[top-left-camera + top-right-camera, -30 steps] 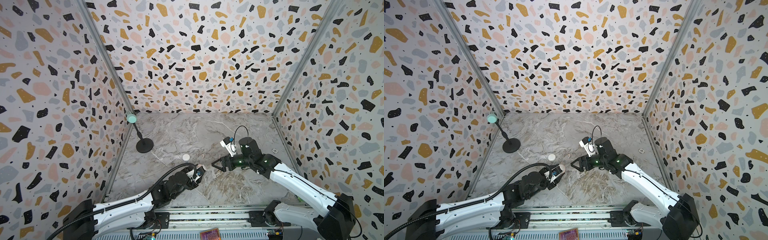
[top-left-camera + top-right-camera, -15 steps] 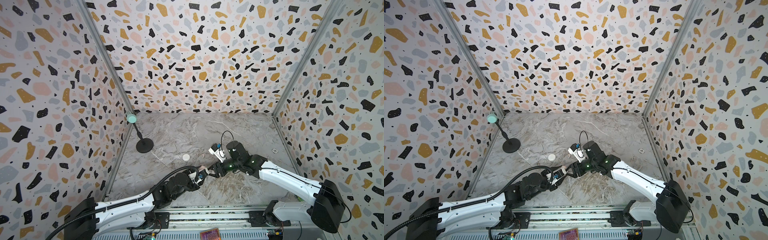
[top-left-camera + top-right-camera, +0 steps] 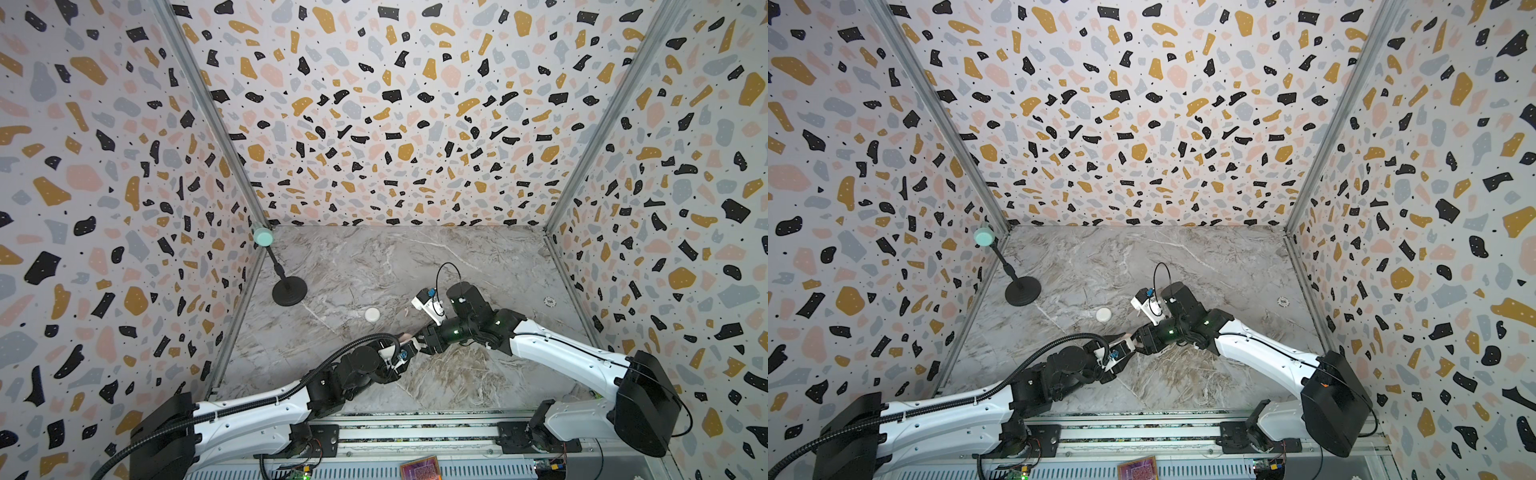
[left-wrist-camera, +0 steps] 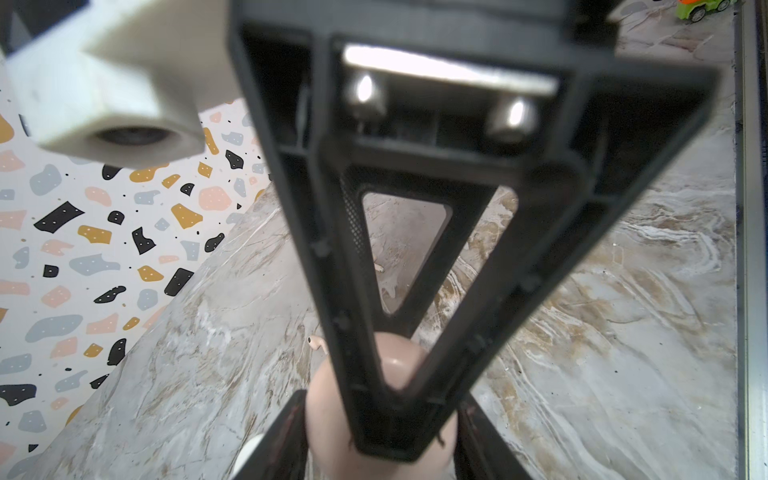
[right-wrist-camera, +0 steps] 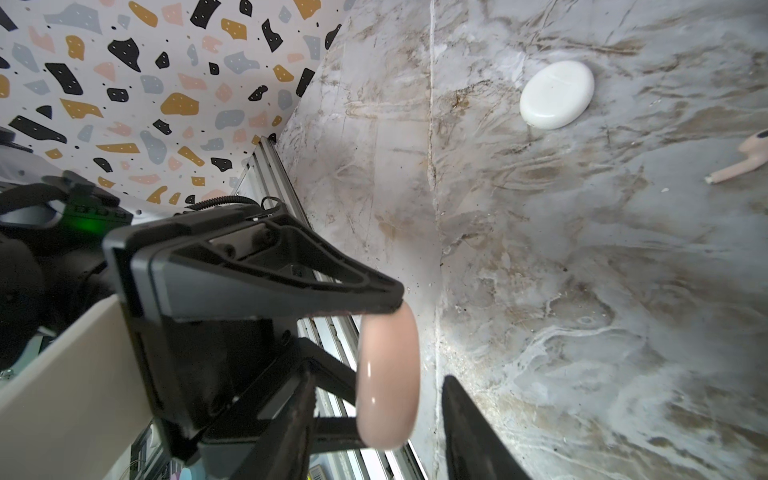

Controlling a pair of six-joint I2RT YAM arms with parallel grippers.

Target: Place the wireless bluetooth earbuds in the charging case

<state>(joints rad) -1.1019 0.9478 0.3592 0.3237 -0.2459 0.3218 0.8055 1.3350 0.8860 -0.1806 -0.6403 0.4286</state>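
Wireless bluetooth earbuds [image 5: 739, 164] lie loose on the grey marbled tabletop [image 3: 478, 266]. One, pale pink, stemmed and plastic, rests near the round white charging case [image 5: 557, 93], apart from it. The round pale pink charging case [image 5: 388, 345] is held up on edge, clamped between the fingers of the left gripper [image 4: 380, 444]. The right gripper [image 5: 378, 386] straddles that same pink case with its jaws partly apart and a clear gap beside one finger [image 5: 461, 415], so it grips nothing. A black round-based stand [image 3: 289, 291] stands well apart, by the left wall.
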